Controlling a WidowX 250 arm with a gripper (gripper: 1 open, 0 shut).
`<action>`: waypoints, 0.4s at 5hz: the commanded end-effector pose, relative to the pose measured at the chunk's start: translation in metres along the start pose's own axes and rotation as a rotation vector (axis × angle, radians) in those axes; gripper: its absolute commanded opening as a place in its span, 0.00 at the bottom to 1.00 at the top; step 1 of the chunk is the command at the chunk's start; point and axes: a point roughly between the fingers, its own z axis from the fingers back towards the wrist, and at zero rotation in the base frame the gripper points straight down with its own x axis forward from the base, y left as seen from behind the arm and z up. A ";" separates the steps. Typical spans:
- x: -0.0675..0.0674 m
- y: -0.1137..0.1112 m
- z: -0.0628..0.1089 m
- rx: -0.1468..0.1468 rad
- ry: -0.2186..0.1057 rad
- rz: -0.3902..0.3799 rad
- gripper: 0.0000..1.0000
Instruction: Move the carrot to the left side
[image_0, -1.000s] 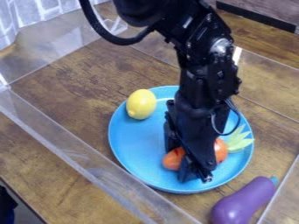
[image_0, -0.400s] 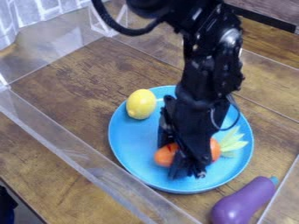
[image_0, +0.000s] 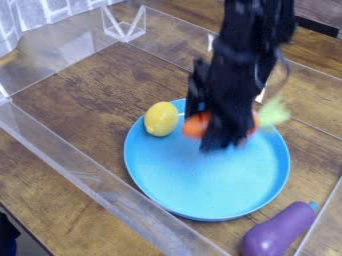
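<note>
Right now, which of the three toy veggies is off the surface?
The carrot: orange, clamped in the claw above the blue plate. The lemon sits on the plate; the eggplant lies on the table.

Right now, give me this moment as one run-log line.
hand: shut on carrot | carrot: lifted off blue plate | lemon: on plate | eggplant: on table beside plate

Orange carrot (image_0: 198, 126) (pale green top), yellow lemon (image_0: 162, 118), blue plate (image_0: 174, 180), purple eggplant (image_0: 278, 232).
</note>
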 end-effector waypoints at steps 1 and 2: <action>-0.001 0.036 0.060 0.075 -0.098 0.098 0.00; -0.016 0.069 0.059 0.115 -0.095 0.176 0.00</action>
